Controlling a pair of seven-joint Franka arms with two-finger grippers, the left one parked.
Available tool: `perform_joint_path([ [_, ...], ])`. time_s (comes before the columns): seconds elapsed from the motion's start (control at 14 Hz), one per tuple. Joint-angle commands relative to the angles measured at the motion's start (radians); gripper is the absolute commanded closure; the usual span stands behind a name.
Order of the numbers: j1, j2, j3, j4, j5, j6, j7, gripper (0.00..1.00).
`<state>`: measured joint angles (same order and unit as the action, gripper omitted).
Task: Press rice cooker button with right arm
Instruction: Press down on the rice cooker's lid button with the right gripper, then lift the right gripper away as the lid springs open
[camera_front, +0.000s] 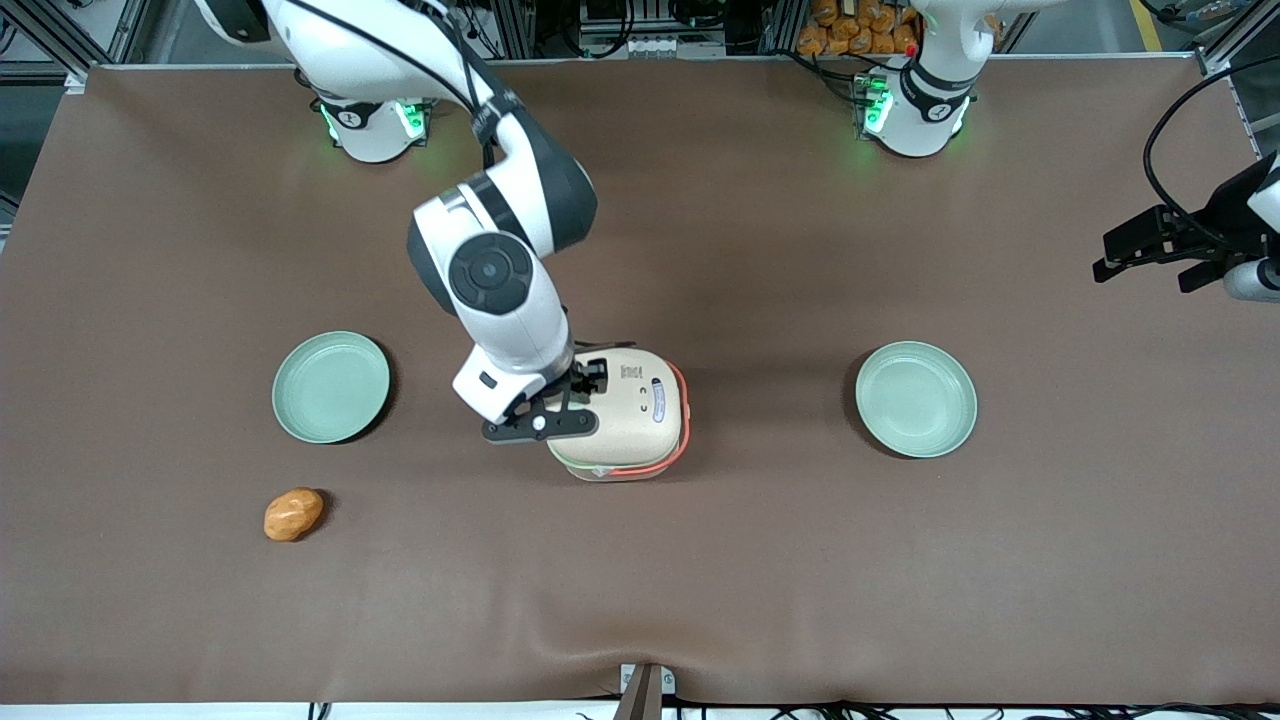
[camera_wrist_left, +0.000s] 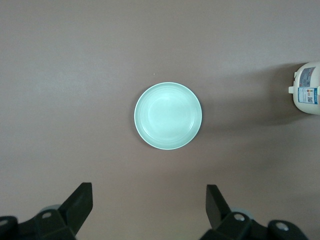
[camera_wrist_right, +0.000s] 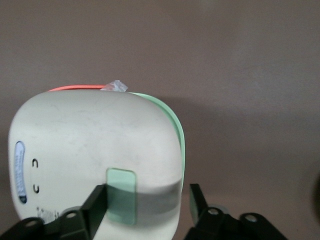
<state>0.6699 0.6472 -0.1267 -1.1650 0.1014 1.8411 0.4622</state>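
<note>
Your jaws (camera_wrist_right: 147, 202) hang spread over the rice cooker (camera_wrist_right: 95, 160); one finger overlaps the button (camera_wrist_right: 121, 195). Descending off-centre risks tipping it.

Rice cooker (camera_front: 625, 415) on the tabletop (camera_front: 740, 560) between 2 plates (camera_front: 331, 387) (camera_front: 916, 399); gripper (camera_front: 570, 395) above its lid, fingers (camera_wrist_right: 97, 202) parted beside the button (camera_wrist_right: 121, 195).

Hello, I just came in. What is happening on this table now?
The right arm has its pincer open and low over the rice cooker in the middle of the table. One finger is at the edge of the pale green button on the lid. Two green plates and an orange-brown lump lie untouched.
</note>
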Motion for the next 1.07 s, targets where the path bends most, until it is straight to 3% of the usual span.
perform_joint_path([
  [0.0, -0.01, -0.102, 0.004, -0.016, -0.003, -0.074, 0.001, 0.0],
  [0.43, -0.13, -0.218, 0.006, -0.027, -0.015, -0.23, -0.011, 0.0],
  [0.71, -0.261, -0.257, 0.004, -0.044, -0.029, -0.284, -0.239, 0.0],
  [1.0, -0.352, -0.319, 0.009, -0.084, -0.074, -0.327, -0.313, 0.0],
])
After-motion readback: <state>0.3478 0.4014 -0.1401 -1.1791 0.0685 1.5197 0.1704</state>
